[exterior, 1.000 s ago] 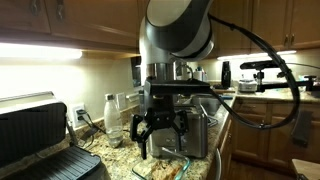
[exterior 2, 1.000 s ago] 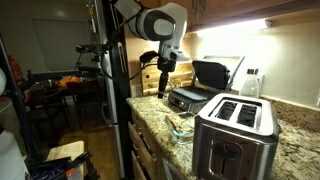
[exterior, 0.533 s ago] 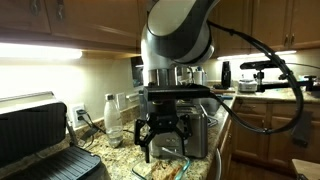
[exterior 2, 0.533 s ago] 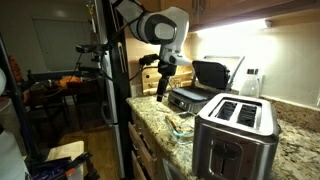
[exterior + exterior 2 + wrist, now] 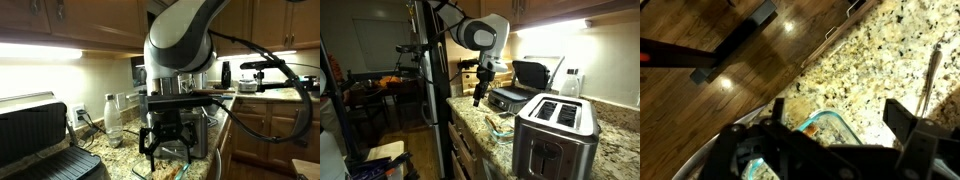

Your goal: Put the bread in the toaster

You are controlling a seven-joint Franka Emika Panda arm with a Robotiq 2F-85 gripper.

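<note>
As the arm has tipped forward and sunk over the last second, the gripper [image 5: 477, 93] has come down from about the level of the contact grill's [image 5: 523, 84] raised lid toward the granite counter [image 5: 890, 55], drifting a little out toward the counter's front edge; in both exterior views it now hangs lower than before, though still clear of the surface. Its jaws have stayed spread wide the whole way and nothing sits between them. I read this as an approach for the pick, not a grasp, so the task is at its very start and no slice has been lifted. Seen in the wrist view, a shallow glass container [image 5: 830, 128] lies on the granite just under the spread fingers, near the edge above the wood floor [image 5: 730, 50], and a small tan-brown patch inside it looks to be the bread [image 5: 811, 128]; it is too small and dim to tell its outline or whether it lies flat. The toaster [image 5: 556, 130], boxy brushed steel with two dark slots open on top, stands on the same counter beyond the container, well apart from the gripper, and its slots look empty from here.
</note>
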